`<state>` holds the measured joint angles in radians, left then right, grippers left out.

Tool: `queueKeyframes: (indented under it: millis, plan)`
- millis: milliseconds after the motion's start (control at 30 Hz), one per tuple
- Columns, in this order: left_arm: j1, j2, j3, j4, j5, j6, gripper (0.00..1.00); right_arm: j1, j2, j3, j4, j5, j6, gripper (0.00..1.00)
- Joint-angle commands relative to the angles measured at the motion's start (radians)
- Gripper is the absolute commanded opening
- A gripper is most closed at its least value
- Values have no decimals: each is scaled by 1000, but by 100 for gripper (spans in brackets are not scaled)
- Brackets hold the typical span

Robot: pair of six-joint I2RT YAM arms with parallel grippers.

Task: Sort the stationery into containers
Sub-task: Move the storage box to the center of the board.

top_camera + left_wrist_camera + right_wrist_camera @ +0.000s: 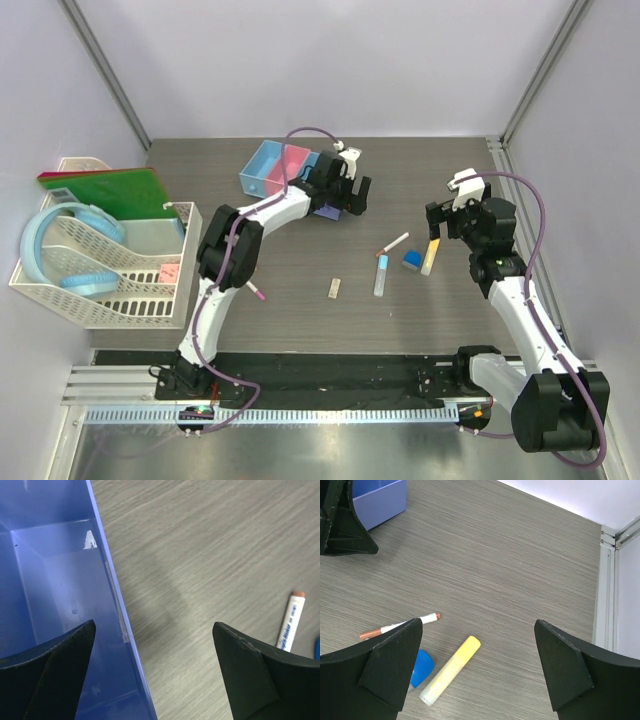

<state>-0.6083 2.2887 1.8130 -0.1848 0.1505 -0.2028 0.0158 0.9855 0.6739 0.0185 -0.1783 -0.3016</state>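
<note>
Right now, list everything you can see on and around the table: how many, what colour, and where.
containers: one joined row, light blue, pink, blue, purple; far centre
pens: two, white with reddish tips; one mid-table, one by the left arm
tube: one, pale blue, mid-table
block: one, blue, right of the tube
stick: one, yellow, right of the block
tan piece: one, centre
basket: one, white lattice, left
hoop: one, blue, in the basket
pink piece: one, in the basket
board: one, green, on the far part of the basket
left gripper: open, over the purple bin's edge
right gripper: open, above the stick
</note>
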Motion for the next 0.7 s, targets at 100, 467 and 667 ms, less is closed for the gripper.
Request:
queueKeyframes:
  millis: [100, 467, 667]
  plan:
    - [-11, 34, 16, 71, -43, 58, 100, -2, -28, 0, 26, -3, -8, 100]
    - [-13, 11, -43, -32, 244, 198, 100, -2, -21, -4, 29, -6, -16, 100]
    - [-13, -34, -110, 28, 385, 253, 100, -4, -27, -5, 24, -9, -14, 100]
